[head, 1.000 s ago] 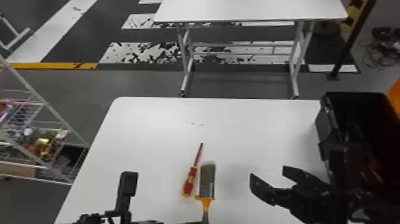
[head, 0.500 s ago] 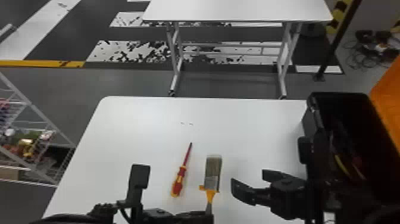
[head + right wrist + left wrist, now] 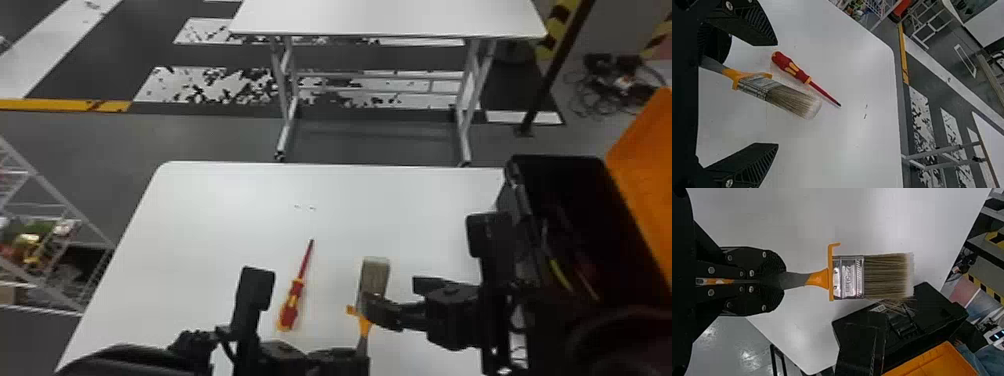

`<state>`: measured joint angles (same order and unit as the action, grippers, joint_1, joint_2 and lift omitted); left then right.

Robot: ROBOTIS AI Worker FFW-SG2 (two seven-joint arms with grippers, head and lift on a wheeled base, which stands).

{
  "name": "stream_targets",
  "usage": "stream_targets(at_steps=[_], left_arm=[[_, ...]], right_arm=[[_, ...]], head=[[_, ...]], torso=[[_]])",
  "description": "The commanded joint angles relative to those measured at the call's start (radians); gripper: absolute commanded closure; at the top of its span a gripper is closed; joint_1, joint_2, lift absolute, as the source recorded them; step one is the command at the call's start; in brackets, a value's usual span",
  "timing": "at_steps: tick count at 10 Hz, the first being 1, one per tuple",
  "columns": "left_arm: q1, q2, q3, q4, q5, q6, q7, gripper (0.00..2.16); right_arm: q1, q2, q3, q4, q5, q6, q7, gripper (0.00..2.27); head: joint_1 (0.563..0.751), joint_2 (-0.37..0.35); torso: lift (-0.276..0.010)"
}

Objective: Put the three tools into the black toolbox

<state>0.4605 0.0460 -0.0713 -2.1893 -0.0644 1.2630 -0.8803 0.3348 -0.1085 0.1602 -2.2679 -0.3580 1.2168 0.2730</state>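
Note:
My left gripper (image 3: 364, 354) is shut on the handle of the paintbrush (image 3: 374, 277), bristles pointing away. In the left wrist view the left gripper (image 3: 783, 281) pinches the grey handle of the brush (image 3: 848, 277). My right gripper (image 3: 400, 300) stands open, one finger over the brush's ferrule in the head view; in the right wrist view the brush (image 3: 777, 94) lies between the open fingers of the right gripper (image 3: 777, 94). A red-yellow screwdriver (image 3: 296, 295) lies on the table left of the brush. The black toolbox (image 3: 565, 200) stands at the right, holding something with yellow parts.
The white table (image 3: 225, 210) carries the screwdriver and borders the toolbox. An orange lid (image 3: 650, 165) stands open on the toolbox's right. A wire shelf (image 3: 50, 240) is off to the left, and another white table (image 3: 390, 17) stands farther back.
My right gripper has moved left to the brush. The left gripper has shifted right with the brush in it, away from the screwdriver. The head view has turned slightly right.

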Motion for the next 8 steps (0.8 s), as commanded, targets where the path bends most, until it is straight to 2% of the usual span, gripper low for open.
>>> stream_targets(at_steps=[1, 5, 6, 7, 8], left_arm=[[-0.008, -0.002, -0.019, 0.011, -0.002, -0.030, 0.009, 1.79], [-0.011, 0.000, -0.036, 0.014, -0.002, -0.046, 0.015, 1.79], [-0.013, 0.002, -0.041, 0.017, -0.003, -0.049, 0.015, 1.79], [-0.016, 0.000, -0.044, 0.019, -0.002, -0.052, 0.015, 1.79], [-0.016, 0.002, -0.044, 0.022, 0.000, -0.052, 0.015, 1.79]], right_arm=[[-0.022, 0.018, 0.012, 0.037, 0.001, 0.001, 0.000, 0.08], [-0.056, 0.049, 0.027, 0.106, 0.007, -0.006, 0.002, 0.09], [-0.057, 0.050, 0.028, 0.119, 0.005, -0.021, 0.011, 0.37], [-0.056, 0.052, 0.028, 0.128, 0.004, -0.045, 0.023, 1.71], [-0.046, 0.052, 0.028, 0.126, 0.011, -0.070, 0.015, 2.24]], head=[[0.695, 0.057], [0.695, 0.059], [0.695, 0.067], [0.695, 0.073], [0.695, 0.076]], torso=[[-0.051], [-0.051], [-0.051], [-0.051], [-0.051]])
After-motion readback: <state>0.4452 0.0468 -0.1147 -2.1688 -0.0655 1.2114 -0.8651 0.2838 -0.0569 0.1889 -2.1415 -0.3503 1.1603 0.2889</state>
